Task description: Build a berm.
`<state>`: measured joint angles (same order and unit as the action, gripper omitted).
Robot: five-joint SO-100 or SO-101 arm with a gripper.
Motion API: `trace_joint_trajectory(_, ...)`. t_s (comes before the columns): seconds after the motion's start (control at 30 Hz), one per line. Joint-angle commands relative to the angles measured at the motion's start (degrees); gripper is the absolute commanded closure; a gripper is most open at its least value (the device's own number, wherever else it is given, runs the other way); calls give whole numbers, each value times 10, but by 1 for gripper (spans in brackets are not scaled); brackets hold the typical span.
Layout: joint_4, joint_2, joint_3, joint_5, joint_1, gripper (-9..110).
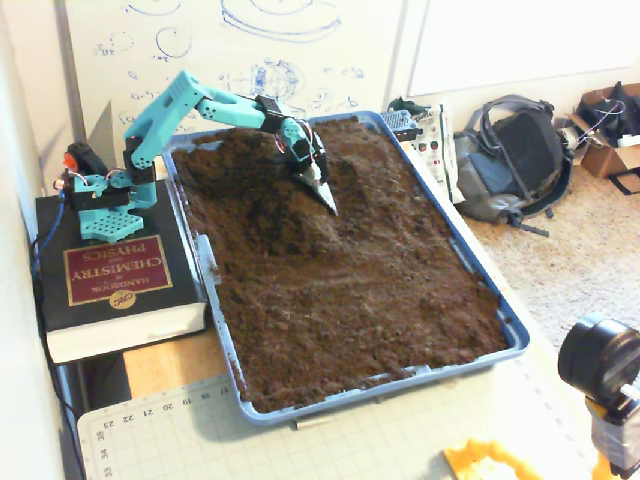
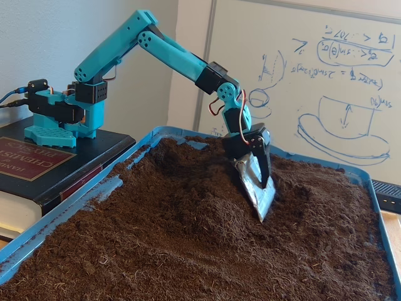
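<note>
The hand [image 2: 260, 204] carries a silvery, foil-like scoop, so whether its fingers are parted or closed cannot be told in either fixed view; its tip meets the soil and may be slightly buried. In the high view the hand [image 1: 322, 192] is too small for any finger detail. The berm [image 2: 188, 175] leaves the tray rim visible behind the hand and on the arm's side. The blue tray [image 2: 37, 241] is cut off by the bottom and right edges in the low view. A black camera [image 1: 600, 365], far from the hand, is blurred and cropped at the right edge.
</note>
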<state>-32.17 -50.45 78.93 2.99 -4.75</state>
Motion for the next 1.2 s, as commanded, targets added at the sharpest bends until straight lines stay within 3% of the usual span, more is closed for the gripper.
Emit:
trace_joint_trajectory(0.0, -3, -62, 50, -7, -21, 101)
trace_joint_trajectory(0.47, -5, -171, 139, -5, -18, 101)
trace_joint_trajectory(0.93, 0, -368, 129, 4, -3, 101)
trace_joint_trajectory(1.17, 3, -367, 50, 4, -2, 101)
